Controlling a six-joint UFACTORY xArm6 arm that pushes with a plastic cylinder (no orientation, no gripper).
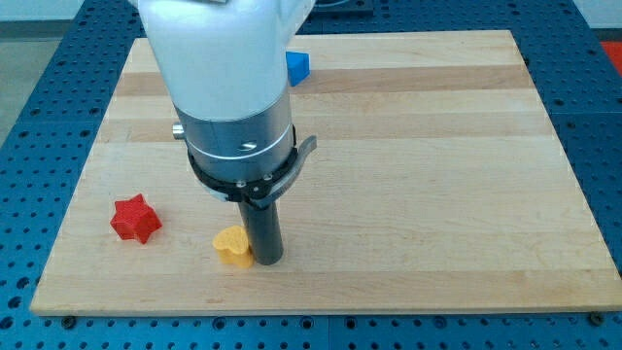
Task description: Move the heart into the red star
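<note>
A yellow heart (pixel 231 245) lies on the wooden board near the view's bottom, left of centre. A red star (pixel 134 219) lies further to the view's left, about a hand's width from the heart. My tip (pixel 267 261) stands right against the heart's right side, touching or almost touching it. The rod rises from there into the large white and grey arm body (pixel 228 87) that fills the upper left of the view.
A blue block (pixel 297 66), its shape partly hidden by the arm, lies near the view's top. The wooden board (pixel 437 175) rests on a blue perforated table (pixel 29 107); its bottom edge runs just below the heart.
</note>
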